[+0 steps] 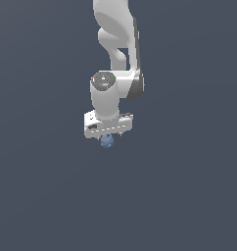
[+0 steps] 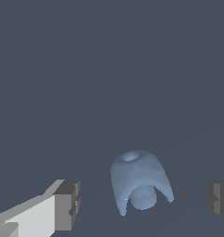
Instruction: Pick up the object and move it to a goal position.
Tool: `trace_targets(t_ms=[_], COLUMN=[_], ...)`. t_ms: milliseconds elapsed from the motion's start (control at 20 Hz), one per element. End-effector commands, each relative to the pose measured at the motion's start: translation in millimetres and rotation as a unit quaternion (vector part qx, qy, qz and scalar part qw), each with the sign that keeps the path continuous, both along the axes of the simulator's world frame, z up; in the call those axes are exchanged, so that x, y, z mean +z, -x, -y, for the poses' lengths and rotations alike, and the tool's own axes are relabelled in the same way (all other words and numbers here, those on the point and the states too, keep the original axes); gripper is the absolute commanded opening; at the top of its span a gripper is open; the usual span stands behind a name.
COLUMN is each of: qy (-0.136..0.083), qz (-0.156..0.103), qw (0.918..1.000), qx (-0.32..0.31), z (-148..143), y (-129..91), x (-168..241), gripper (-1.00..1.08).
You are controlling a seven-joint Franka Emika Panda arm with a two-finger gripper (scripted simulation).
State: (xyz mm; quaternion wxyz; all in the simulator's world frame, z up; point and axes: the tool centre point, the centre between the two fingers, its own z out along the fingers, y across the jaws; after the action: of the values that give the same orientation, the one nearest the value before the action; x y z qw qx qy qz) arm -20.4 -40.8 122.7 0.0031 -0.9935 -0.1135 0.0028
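The object [image 1: 107,142] is a small light-blue lumpy thing, showing just below the white gripper body in the exterior view. In the wrist view the object [image 2: 139,180] looks like a rounded shell with a hole on top and a small ball inside, resting on the grey floor. My gripper [image 2: 141,201] is open, with one grey fingertip [image 2: 67,203] on one side of the object and the other fingertip [image 2: 219,201] on the opposite side. Neither pad touches it. In the exterior view the fingers are hidden behind the gripper body [image 1: 108,125].
The white arm [image 1: 118,44] comes down from the top of the exterior view. Around it is only a plain dark grey floor [image 1: 189,196].
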Motion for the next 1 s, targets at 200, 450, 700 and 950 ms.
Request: trace_targets(t_ms=[200, 450, 700, 950], qy=[0.002, 0.002, 0.002, 0.002], qz=[0.002, 0.003, 0.003, 0.003], qw=[0.9973, 0.9936, 0.9906, 0.9894], qx=[0.074, 0.113, 0.137, 0.145], z=[11.3, 16.7, 19.7, 20.6], y=[14.8, 23.2, 28.3, 30.0], x=[-17.4, -26.2, -31.4, -33.1], gripper=[1.0, 1.0, 1.0, 1.0])
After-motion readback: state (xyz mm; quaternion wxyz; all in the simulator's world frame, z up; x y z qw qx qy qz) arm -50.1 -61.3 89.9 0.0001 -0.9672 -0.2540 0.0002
